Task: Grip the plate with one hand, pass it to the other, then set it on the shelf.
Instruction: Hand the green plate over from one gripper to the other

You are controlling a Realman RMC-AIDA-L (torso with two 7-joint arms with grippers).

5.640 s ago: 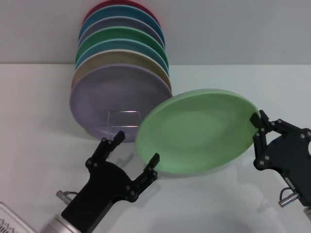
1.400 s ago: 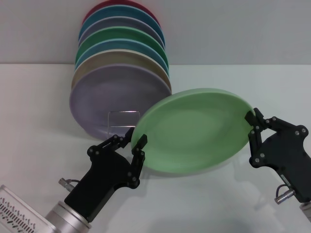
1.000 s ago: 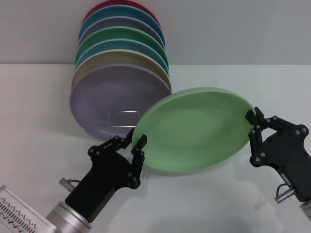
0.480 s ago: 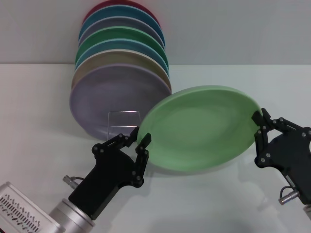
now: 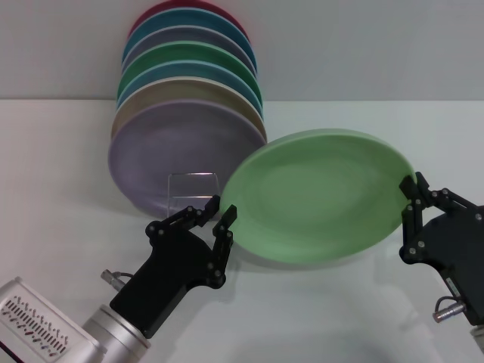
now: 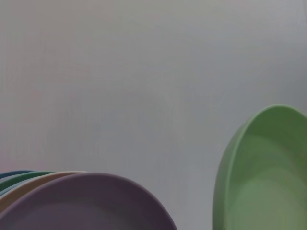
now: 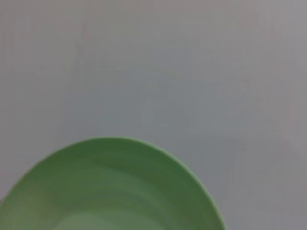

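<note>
Your right gripper (image 5: 414, 190) is clamped on the mint plate's (image 5: 321, 197) rim, holding it tilted above the worktop (image 5: 318, 318); the left gripper (image 5: 219, 214) has nearly closed on the opposite edge. Release before it clamps and the plate drops, short of the shelf (image 5: 193, 189).

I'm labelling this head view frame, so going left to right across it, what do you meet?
Left gripper → mint-green plate → right gripper. The row of racked plates, with the lilac plate in front, stands behind and overlaps the left gripper's span, so I leave it unordered.
</note>
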